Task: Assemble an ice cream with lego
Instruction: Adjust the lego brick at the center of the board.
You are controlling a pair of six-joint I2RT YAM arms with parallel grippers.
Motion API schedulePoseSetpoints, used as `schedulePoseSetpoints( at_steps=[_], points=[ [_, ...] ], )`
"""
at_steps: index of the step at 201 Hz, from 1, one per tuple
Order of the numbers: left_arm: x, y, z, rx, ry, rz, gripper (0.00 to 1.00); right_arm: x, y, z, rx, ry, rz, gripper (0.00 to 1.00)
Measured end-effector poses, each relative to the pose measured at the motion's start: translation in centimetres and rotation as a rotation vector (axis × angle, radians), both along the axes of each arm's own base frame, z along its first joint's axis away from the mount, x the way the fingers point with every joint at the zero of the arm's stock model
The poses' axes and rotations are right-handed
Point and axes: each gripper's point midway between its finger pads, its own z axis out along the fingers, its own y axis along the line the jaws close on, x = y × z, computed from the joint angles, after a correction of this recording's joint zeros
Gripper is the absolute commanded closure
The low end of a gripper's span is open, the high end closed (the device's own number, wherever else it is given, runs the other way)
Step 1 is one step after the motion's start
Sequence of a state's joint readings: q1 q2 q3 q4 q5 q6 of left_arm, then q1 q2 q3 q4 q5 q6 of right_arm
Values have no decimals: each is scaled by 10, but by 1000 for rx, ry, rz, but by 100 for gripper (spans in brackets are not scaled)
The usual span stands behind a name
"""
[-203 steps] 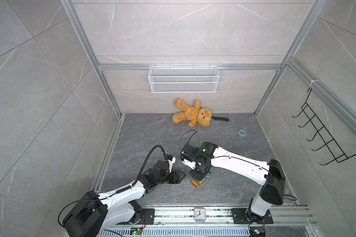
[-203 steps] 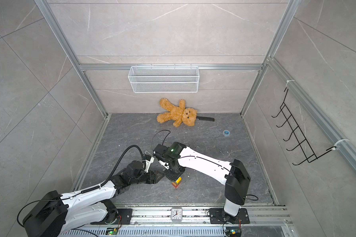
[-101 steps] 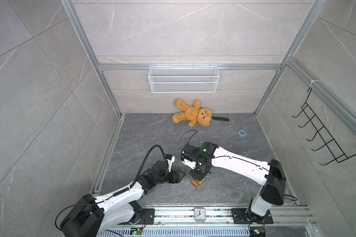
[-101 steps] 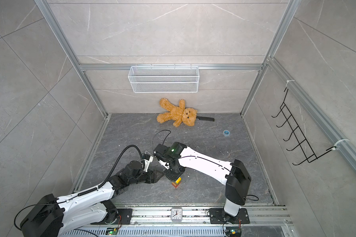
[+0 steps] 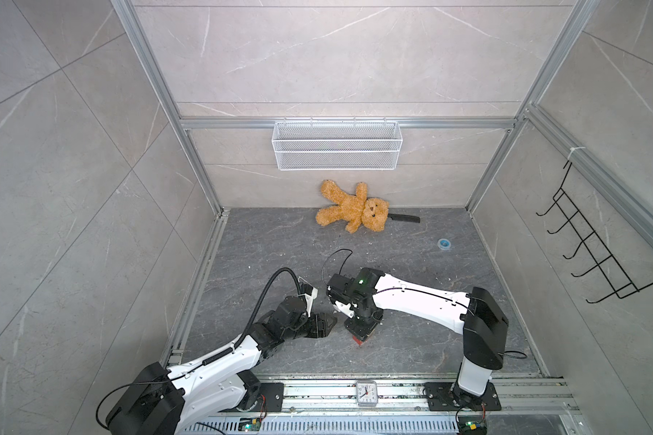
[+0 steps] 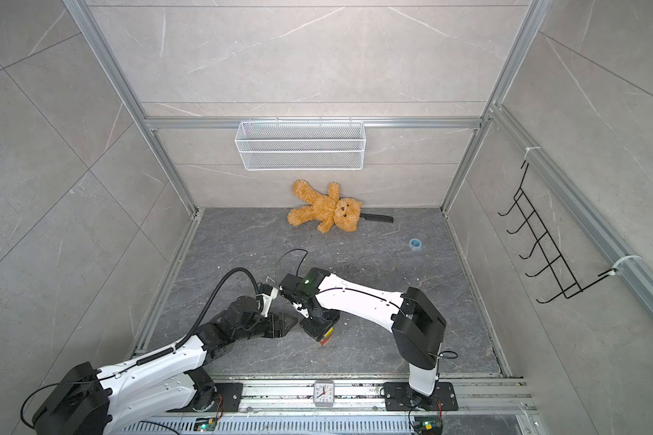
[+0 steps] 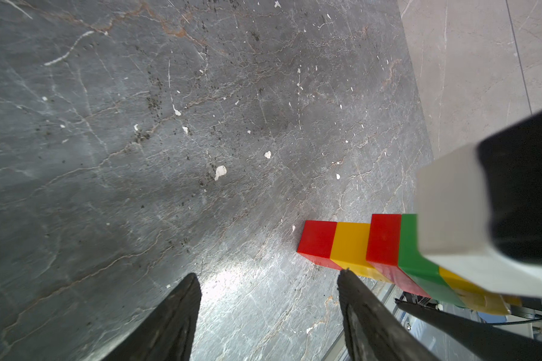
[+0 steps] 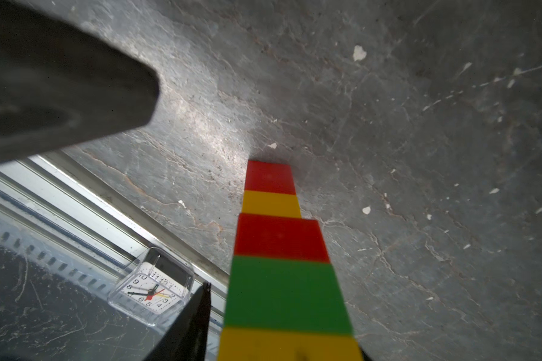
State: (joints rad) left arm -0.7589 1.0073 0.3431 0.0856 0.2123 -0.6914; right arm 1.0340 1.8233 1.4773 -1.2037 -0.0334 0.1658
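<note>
Straight back from the little clock point(image 6: 323, 393) on the front rail, and near it, the ice cream point(image 6: 327, 336) stands on the grey floor point(image 7: 138, 125). All five bricks are joined and it rests on its narrow red stem end point(image 8: 269, 176). Its long axis runs up from the floor into the right gripper point(image 6: 319, 329), which sits directly over it, so the thing lies dead ahead of that gripper along its own reach. I can't say whether it is truly plumb or leaning a touch. The jaws stand either side of the wide head. The wrist view seems to show a sliver of daylight between one of its fingers point(image 8: 197, 315) and the green brick, but I cannot tell whether the gripper has a hold higher up on the yellow top. The left gripper point(image 7: 266, 275) waits low beside the stem, behind the clock and off to the robot's left, its jaws well apart with nothing between them but floor. The right arm is plainly the nearer one. To my eye the build is done, and what matters next is that a tall stack on a narrow foot could tip sideways if let go, quite possibly toward the waiting left gripper.
</note>
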Motion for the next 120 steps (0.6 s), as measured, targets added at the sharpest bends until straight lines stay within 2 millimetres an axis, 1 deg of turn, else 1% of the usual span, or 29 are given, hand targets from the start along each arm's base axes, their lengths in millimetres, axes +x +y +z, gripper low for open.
schedulePoseSetpoints(
  at_steps=[28,47,74,120],
  points=[
    [0,1,-1,5,1,-1,28,3,4,1,19,-12,-10,47],
    [-1,1,-1,7,3,-1,28,5,8,3,50,-31,-27,50],
    [-1,1,0,5,1,-1,28,4,6,8,77,-46,-54,60],
    [-2,2,-2,11,7,-1,28,2,2,7,77,-51,-75,75]
  ],
)
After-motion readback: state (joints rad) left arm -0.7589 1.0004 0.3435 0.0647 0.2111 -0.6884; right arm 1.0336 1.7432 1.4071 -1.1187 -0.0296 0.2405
